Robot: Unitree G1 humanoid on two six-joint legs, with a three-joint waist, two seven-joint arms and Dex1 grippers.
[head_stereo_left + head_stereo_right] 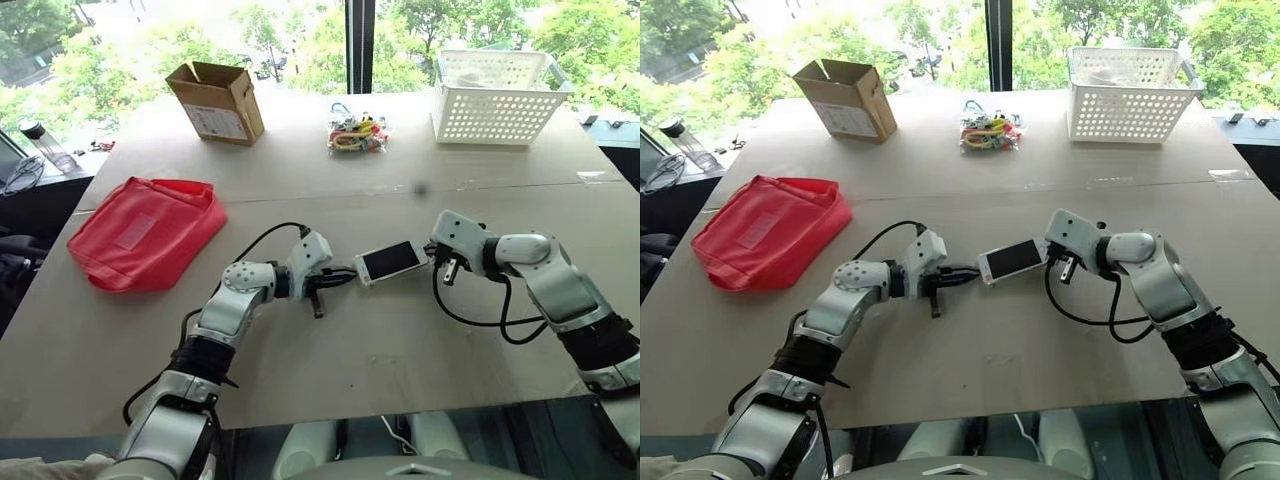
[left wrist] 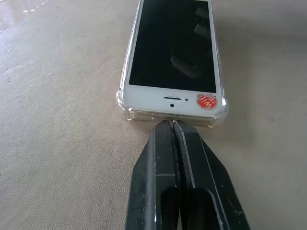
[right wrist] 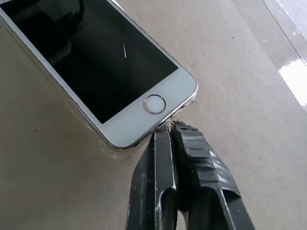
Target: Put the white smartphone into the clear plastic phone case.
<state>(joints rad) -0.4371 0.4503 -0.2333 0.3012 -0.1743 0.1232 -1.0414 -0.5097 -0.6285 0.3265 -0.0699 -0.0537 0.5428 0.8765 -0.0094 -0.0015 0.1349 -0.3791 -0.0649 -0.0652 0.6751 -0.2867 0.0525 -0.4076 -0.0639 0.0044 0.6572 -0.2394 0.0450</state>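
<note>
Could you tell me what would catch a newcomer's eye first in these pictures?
Most striking is the white smartphone at the middle of the table, sitting in the clear plastic phone case, with the shut left tool at one short end and the shut right tool at the other. A red bag lies off to the left, and a white basket stands at the far right.

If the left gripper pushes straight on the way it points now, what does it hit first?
Most likely the short end of the clear plastic phone case around the white smartphone; the shut left gripper sits right at it.
</note>
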